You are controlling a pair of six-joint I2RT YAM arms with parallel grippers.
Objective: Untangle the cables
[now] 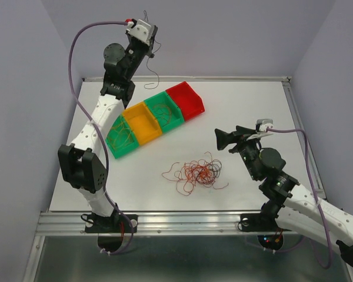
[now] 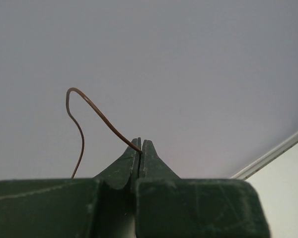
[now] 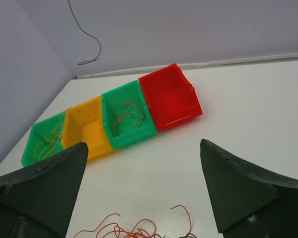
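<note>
Above the bins, left pincer pinches one curling, perhaps brown cable; right pincer wide.

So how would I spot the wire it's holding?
Find the row of coloured bins; the left gripper is raised high behind them. One dark strand dangles from it in mid-air, unlike the reddish tangle lying on the table.

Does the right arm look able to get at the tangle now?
Probably yes: the right fingers hang open near the tangle, with only bare table between them; the left fingers are far off, shut on a single strand.
</note>
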